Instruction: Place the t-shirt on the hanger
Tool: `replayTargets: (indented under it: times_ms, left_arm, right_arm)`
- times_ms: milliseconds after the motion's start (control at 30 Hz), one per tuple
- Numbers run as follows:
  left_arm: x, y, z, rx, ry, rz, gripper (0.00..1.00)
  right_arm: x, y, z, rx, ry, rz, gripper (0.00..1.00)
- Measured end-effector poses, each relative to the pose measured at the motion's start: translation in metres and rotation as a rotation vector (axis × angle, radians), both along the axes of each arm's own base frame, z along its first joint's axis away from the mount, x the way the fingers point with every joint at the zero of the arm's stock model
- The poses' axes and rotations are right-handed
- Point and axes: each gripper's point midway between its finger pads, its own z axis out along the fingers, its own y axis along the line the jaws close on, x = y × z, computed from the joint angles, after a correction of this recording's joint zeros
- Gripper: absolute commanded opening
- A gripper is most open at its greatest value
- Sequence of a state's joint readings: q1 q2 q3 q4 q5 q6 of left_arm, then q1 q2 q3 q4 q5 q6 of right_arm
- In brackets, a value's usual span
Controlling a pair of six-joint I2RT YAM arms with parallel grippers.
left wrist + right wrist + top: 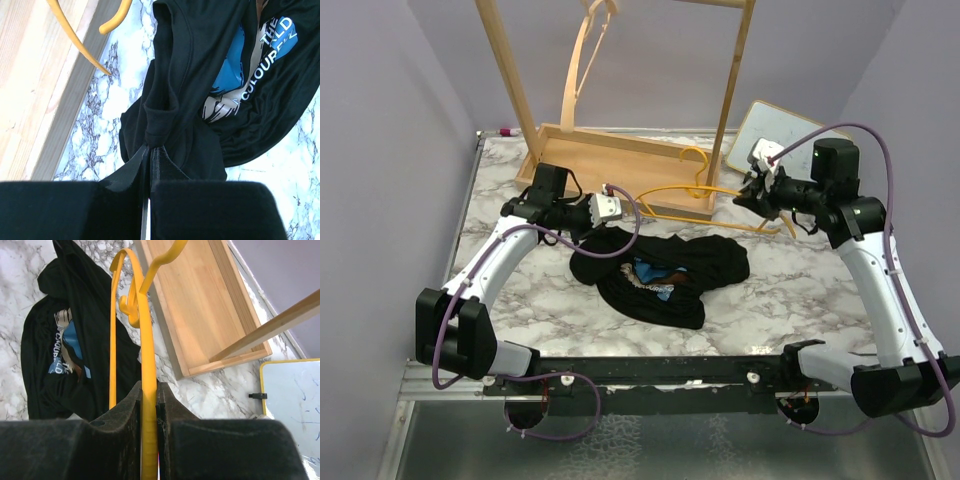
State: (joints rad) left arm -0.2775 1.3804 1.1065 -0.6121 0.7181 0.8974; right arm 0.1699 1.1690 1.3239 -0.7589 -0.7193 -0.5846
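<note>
The black t-shirt (665,275) lies crumpled on the marble table, its blue and white print facing up (235,60). My left gripper (623,222) is at the shirt's far left edge. In the left wrist view it (151,148) is shut on a bunched fold of black cloth. The yellow hanger (695,190) is just beyond the shirt, its hook over the wooden base. My right gripper (752,198) holds its right end. In the right wrist view it (149,388) is shut on the hanger's (145,315) thicker bar, with the t-shirt (45,385) to the left below.
A wooden rack with a tray base (610,150) and two upright posts stands at the back, with a pale wooden hanger (582,60) hung on it. A small whiteboard (775,130) leans at the back right. A pink-tipped object (505,130) lies at the back left.
</note>
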Motion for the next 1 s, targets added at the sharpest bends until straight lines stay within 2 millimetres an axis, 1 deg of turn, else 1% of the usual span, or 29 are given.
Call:
replayTargets:
  times_ms: [200,333,533,1000]
  left_arm:
    - [-0.003,-0.001,-0.002,-0.007,0.008,-0.009,0.00]
    - [-0.004,-0.003,-0.001,-0.019,0.015,-0.016,0.00]
    - [-0.007,-0.006,0.001,-0.039,0.029,-0.025,0.00]
    - [-0.009,-0.010,0.003,-0.052,0.039,-0.033,0.00]
  right_arm:
    - [-0.015,-0.002,0.003,-0.016,-0.010,0.022,0.01]
    - [-0.024,0.002,0.005,-0.004,-0.025,0.066,0.01]
    - [-0.034,0.009,0.001,0.011,-0.006,0.131,0.01]
    - [-0.042,0.010,-0.007,-0.001,0.019,0.171,0.01]
